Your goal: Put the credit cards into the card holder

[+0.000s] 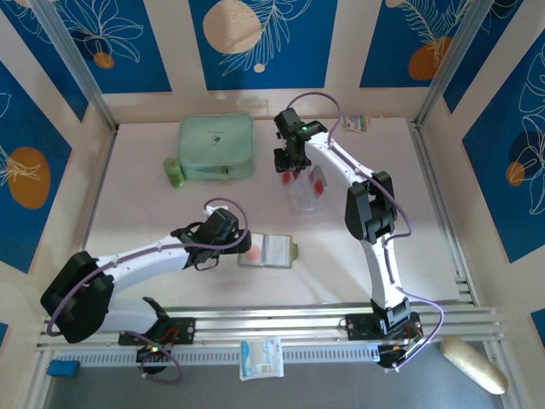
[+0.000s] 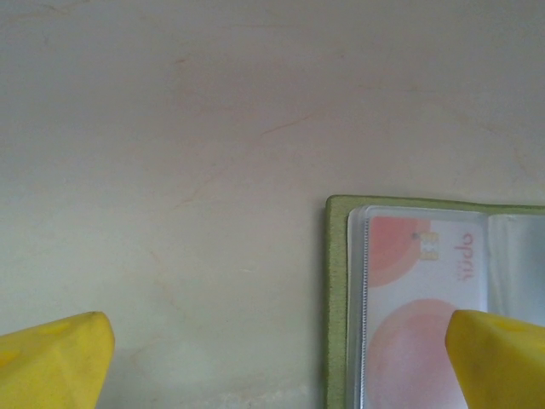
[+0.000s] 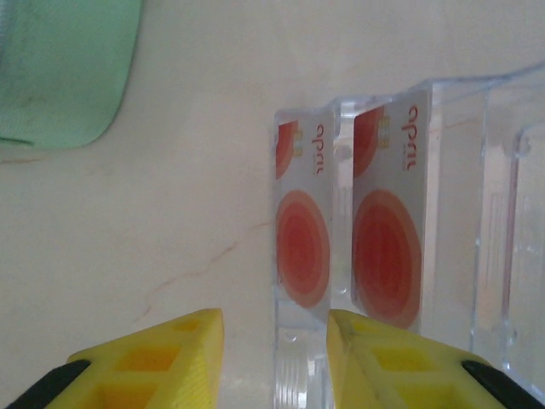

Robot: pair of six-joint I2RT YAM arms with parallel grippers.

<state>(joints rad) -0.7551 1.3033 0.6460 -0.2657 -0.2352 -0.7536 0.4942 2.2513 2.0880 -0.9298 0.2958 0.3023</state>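
1. hovering at the centre of the top view, the left end effector sits at the left edge of the card holder, which lies open and flat on the table.
2. in the left wrist view its yellow fingers are spread wide, one in each lower corner, with bare table and part of the card holder between them.
3. the card holder's green rim fills the lower right of that view, and one card already lies in a clear inner pocket.
4. the right end effector hangs over a clear stand in the upper middle of the top view.
5. in the right wrist view two credit cards stand upright in slots of the stand, side by side.
6. the right end effector is partly spread, with the lower end of the left card in the gap; i cannot tell whether a finger touches it.
7. a mint case and a small green roll lie in the upper left.
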